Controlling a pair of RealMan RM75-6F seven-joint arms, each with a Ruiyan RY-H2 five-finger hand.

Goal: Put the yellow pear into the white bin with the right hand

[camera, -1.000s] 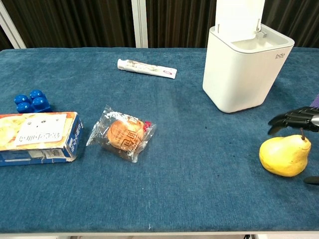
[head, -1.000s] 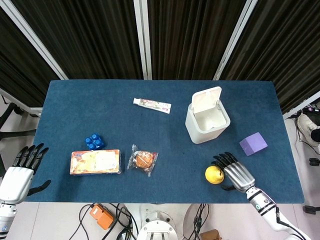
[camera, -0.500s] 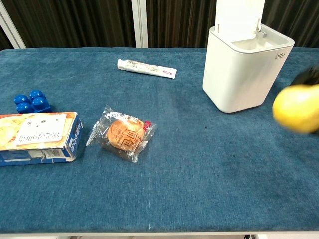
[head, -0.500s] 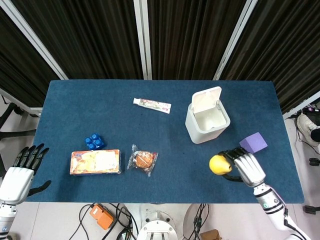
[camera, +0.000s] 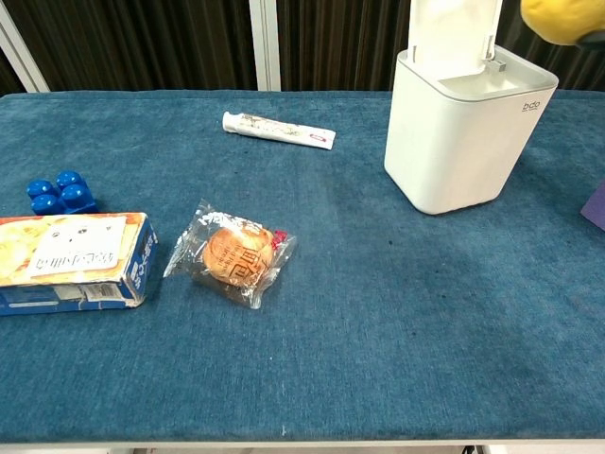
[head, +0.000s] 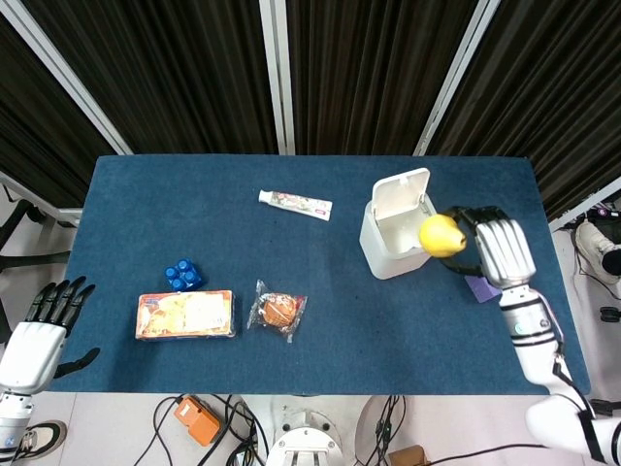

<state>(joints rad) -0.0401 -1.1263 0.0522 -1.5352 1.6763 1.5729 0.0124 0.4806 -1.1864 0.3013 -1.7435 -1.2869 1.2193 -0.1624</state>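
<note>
Overhead, the right hand (head: 497, 248) grips the smooth yellow pear (head: 441, 235) aloft at the right rim of the glossy, open-lidded white bin (head: 400, 230); the left hand (head: 44, 325) hangs beside the table, fingers spread, empty. Chest view: pear (camera: 562, 19) above the boxy bin (camera: 463, 128).

The right hand (head: 500, 248) holds the yellow pear (head: 441, 235) up over the right edge of the white bin (head: 400, 239), whose lid stands open. The left hand (head: 39, 325) hangs off the table (head: 320, 320), fingers (head: 58, 296) spread.
</note>
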